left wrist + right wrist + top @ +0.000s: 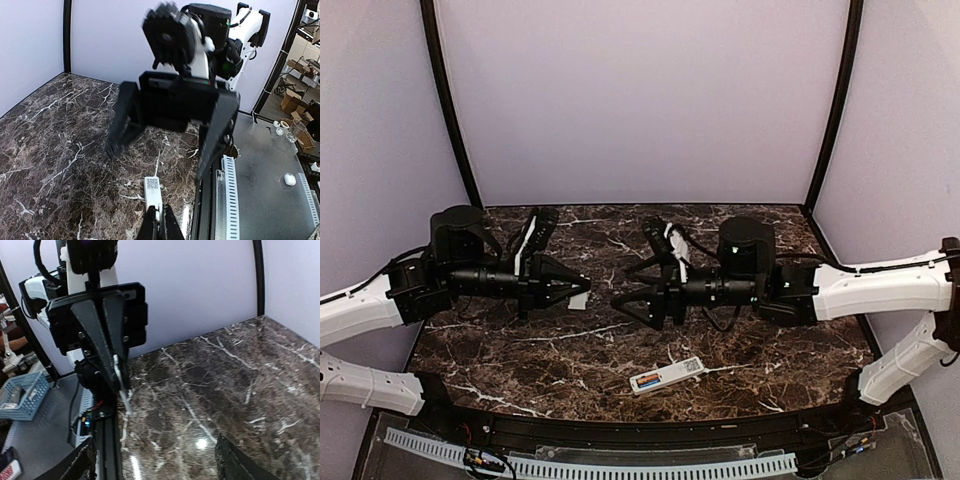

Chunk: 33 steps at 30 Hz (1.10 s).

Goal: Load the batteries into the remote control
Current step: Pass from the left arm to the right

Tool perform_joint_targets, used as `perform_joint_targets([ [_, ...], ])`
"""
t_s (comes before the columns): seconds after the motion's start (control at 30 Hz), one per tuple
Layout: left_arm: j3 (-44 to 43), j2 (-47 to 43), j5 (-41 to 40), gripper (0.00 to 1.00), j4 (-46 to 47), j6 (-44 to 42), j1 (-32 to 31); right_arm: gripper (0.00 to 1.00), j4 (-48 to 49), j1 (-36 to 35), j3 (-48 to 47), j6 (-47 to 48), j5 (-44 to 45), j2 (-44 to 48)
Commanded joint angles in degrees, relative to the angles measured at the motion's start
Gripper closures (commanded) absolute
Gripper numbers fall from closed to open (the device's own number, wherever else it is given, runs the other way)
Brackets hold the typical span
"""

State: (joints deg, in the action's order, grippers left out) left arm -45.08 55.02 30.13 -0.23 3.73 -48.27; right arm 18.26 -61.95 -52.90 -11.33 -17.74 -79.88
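The white remote control [668, 375] lies label side up on the marble table near the front edge. Orange and blue batteries [646, 380] show in the open compartment at its left end. My left gripper [582, 292] hovers above the table's middle, shut on the small flat white cover [580, 298]. In the left wrist view the cover [160, 214] is edge-on between the shut fingers [150, 227], with the remote [152, 190] below. My right gripper [617, 303] faces the left one, open and empty. It is open in the right wrist view [155, 465], where the cover [120, 377] shows ahead.
The dark marble table [520, 350] is bounded by lilac walls at the back and sides. A black front rail with a white slotted strip [620, 467] runs along the near edge. Both arms hang close together over the middle.
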Motion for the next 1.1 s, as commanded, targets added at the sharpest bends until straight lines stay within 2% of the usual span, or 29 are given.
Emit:
perform_joint_targets([
  [0.0, -1.24, 0.00, 3.51, 1.00, 4.35, 3.08, 0.11, 0.32, 11.28, -5.10, -1.48, -0.57, 2.72, -3.83],
  [0.1, -0.76, 0.30, 3.77, 1.00, 5.64, 4.51, 0.05, 0.49, 14.34, -6.32, -2.61, -2.39, 2.41, -8.06],
  [0.33, -0.11, -0.18, 4.00, 1.00, 5.65, 5.74, -0.30, 0.69, 18.81, -6.82, -4.01, -4.33, 2.05, -11.97],
  [0.43, 0.06, -0.46, 3.36, 1.00, 4.92, 5.47, -0.40, 0.73, 17.63, -7.09, -5.33, -3.91, 0.84, -12.94],
  [0.63, 0.13, -0.62, 3.02, 1.00, 3.74, 4.85, -0.51, 0.72, 17.19, -7.14, -5.52, -3.04, -0.79, -12.53],
  [0.7, 0.21, -0.56, 3.00, 1.00, 3.63, 4.75, -0.51, 0.77, 16.38, -7.19, -5.94, -2.64, -0.88, -12.32],
  [0.83, 0.17, 0.00, 3.79, 1.00, 3.74, 4.88, -0.51, 1.00, 14.42, -7.13, -7.32, -1.67, -2.27, -12.62],
  [0.97, 0.09, 0.10, 4.71, 1.00, 3.68, 4.59, -0.57, 1.00, 12.61, -7.18, -8.20, -1.20, -3.44, -12.56],
  [1.03, 0.15, -0.16, 4.60, 0.94, 3.74, 4.42, -0.55, 1.00, 12.26, -7.14, -8.13, -0.86, -3.49, -11.94],
  [1.07, 0.16, -0.30, 4.33, 0.76, 3.74, 4.40, -0.58, 1.00, 12.02, -7.08, -8.10, -0.68, -3.41, -11.48],
])
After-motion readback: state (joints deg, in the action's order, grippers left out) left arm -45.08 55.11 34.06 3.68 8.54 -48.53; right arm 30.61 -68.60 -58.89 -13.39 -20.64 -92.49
